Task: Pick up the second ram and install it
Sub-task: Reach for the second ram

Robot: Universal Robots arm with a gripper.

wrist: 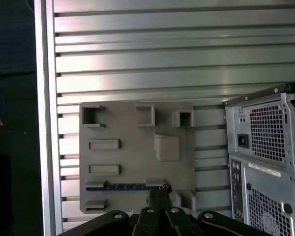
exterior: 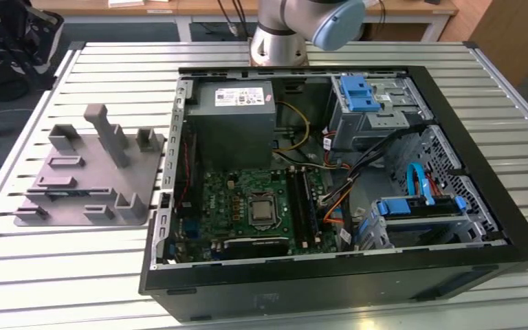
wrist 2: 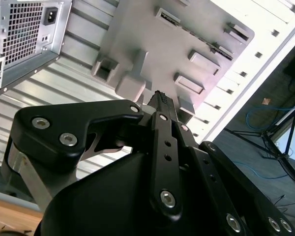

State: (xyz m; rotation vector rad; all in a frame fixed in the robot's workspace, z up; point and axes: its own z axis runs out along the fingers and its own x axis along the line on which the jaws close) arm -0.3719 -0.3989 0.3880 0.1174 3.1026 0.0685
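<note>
Closest to your cameras, the gripper [wrist: 159, 194] hangs high above the bench with its black fingers [wrist 2: 160, 101] drawn together and nothing between them. Beneath it, in the first wrist view, the second ram [wrist: 125, 186] lies as a thin blue strip seated in a slot along one edge of the grey fixture tray [wrist: 132, 128], lined up between two small raised blocks. The gripper is not touching it. The second wrist view looks past the finger linkage to the same tray's square pockets and low rails. Under the tray, the slatted aluminium table [wrist: 137, 49] runs out to its side rail. In both wrist views you get the perforated rear panel of the computer case [wrist: 265, 147], with its power socket. The exterior view turns that around for you: the case [exterior: 337, 275] lies open beside the tray, holding the green motherboard [exterior: 245, 199], a grey power supply [exterior: 232, 117], bundled cables and blue drive latches [exterior: 360, 93]. Beyond it stands the robot arm [exterior: 301, 27].
</note>
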